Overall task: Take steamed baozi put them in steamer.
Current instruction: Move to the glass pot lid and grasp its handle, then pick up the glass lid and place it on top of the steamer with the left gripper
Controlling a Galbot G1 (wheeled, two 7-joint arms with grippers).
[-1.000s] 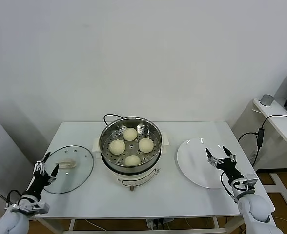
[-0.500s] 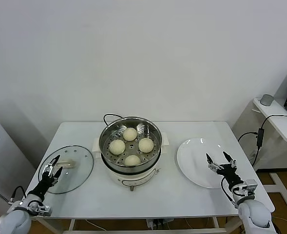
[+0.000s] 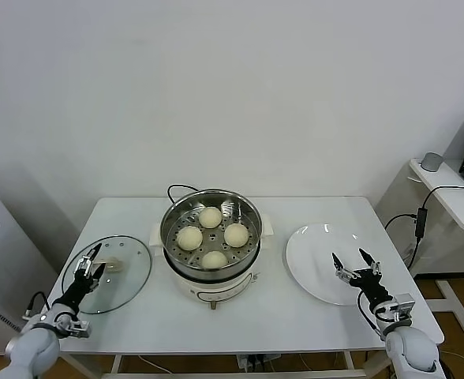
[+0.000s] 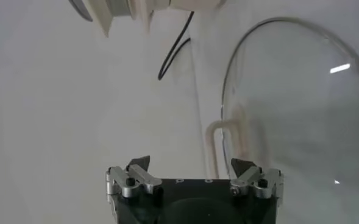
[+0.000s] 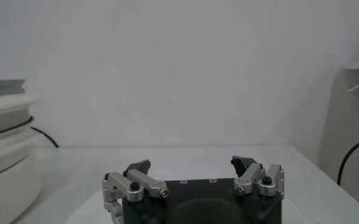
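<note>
Several cream-white baozi (image 3: 210,216) lie on the perforated tray inside the shiny steel steamer (image 3: 173,223), which stands on its white base at the table's middle. My left gripper (image 3: 88,263) is open and empty over the near left edge of the glass lid (image 3: 129,272). In the left wrist view my left gripper (image 4: 193,165) is open, the lid (image 4: 301,115) and its beige handle (image 4: 214,143) lying just ahead. My right gripper (image 3: 352,261) is open and empty over the near right part of the white plate (image 3: 311,253). In the right wrist view my right gripper (image 5: 191,165) is open.
A black cord (image 3: 178,189) runs behind the steamer. A side desk (image 3: 451,189) with a cable stands off the table's right end. The steamer's white base (image 5: 5,161) shows at the edge of the right wrist view.
My left gripper has moved forward and right, onto the lid's near left edge. My right gripper has drawn back and down a little toward the table's front edge. The baozi have not moved.
</note>
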